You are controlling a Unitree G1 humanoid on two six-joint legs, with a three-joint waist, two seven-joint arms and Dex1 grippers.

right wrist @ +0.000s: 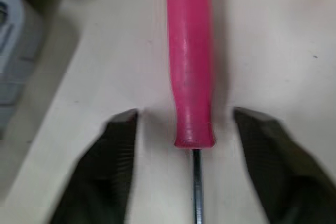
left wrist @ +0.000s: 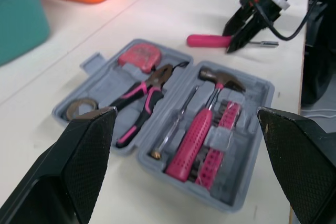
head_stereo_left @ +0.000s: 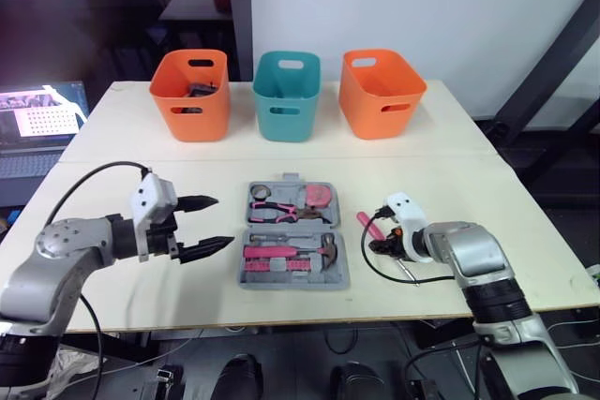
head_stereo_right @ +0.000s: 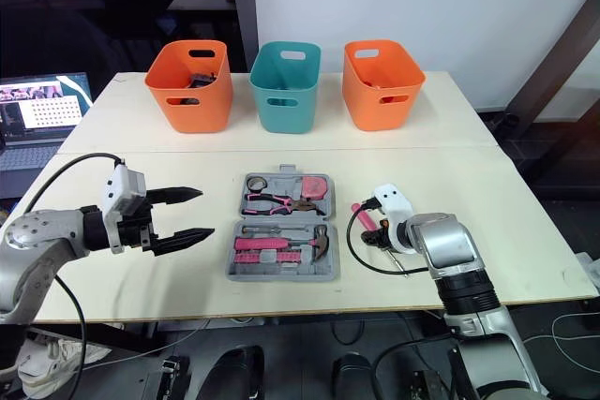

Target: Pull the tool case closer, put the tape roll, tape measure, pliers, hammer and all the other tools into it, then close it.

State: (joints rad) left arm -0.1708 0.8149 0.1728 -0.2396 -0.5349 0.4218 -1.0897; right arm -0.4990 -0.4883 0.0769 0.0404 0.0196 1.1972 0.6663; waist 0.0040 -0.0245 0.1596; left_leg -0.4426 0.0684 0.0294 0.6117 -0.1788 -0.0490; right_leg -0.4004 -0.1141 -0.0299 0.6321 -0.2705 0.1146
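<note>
- left arm [head_stereo_left: 56, 252] comes in from the left side, elbow bent, forearm pointing across toward the middle.
- left gripper [head_stereo_left: 223, 221] is spread wide, its two black fingers [left wrist: 84, 166] well apart and roughly level, tips aimed over at the other arm's side.
- right arm [head_stereo_left: 473, 259] is bent at the elbow too, forearm angled inward.
- right gripper [head_stereo_left: 380, 239] sits low and tipped downward, pointing in toward the centre, right fingers [right wrist: 118, 161] parted with a clear gap between them.
- the two grippers are well apart, pretty much facing each other.
</note>
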